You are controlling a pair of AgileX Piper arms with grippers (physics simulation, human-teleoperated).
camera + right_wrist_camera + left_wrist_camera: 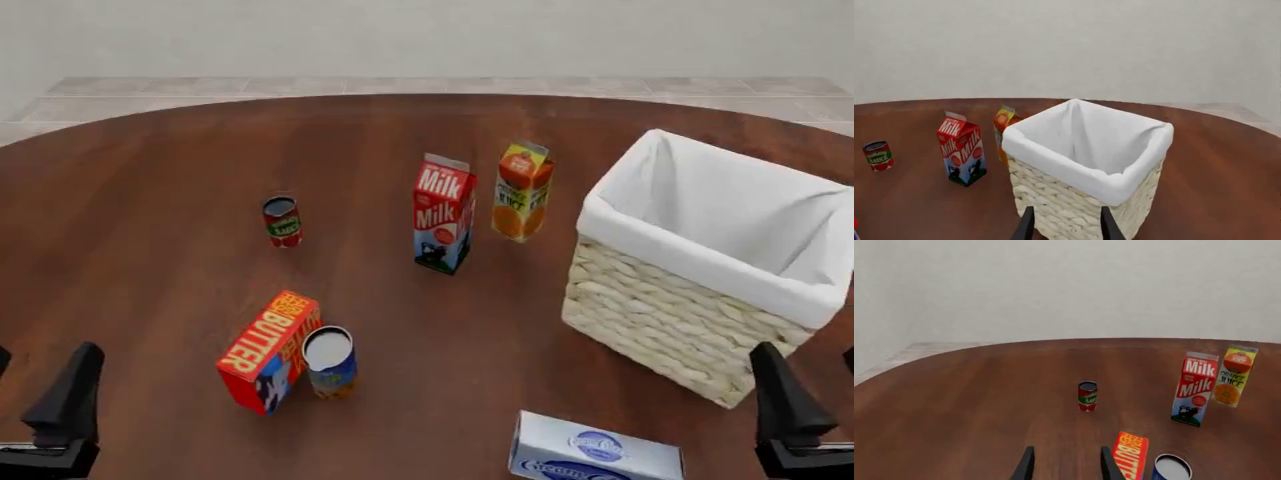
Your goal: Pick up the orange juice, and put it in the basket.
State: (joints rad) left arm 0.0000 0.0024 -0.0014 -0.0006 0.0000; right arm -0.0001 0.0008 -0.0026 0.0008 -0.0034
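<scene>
The orange juice (522, 190) is a small yellow-orange carton standing upright mid-table, just right of the milk carton. It also shows in the left wrist view as the orange juice (1234, 376), and in the right wrist view as the orange juice (1002, 121), half hidden behind the basket. The basket (654, 320), cream wicker with a white liner, stands at the right with nothing visible inside it. My left gripper (34, 392) is open at the near left edge, far from the carton. My right gripper (817, 392) is open at the near right, just in front of the basket (1067, 200).
A tall milk carton (443, 212) stands beside the juice. A small red-green can (282, 221) is further left. A butter box (267, 350) and a blue can (328, 362) sit near the left gripper's side. A white-blue box (594, 452) lies at the front edge.
</scene>
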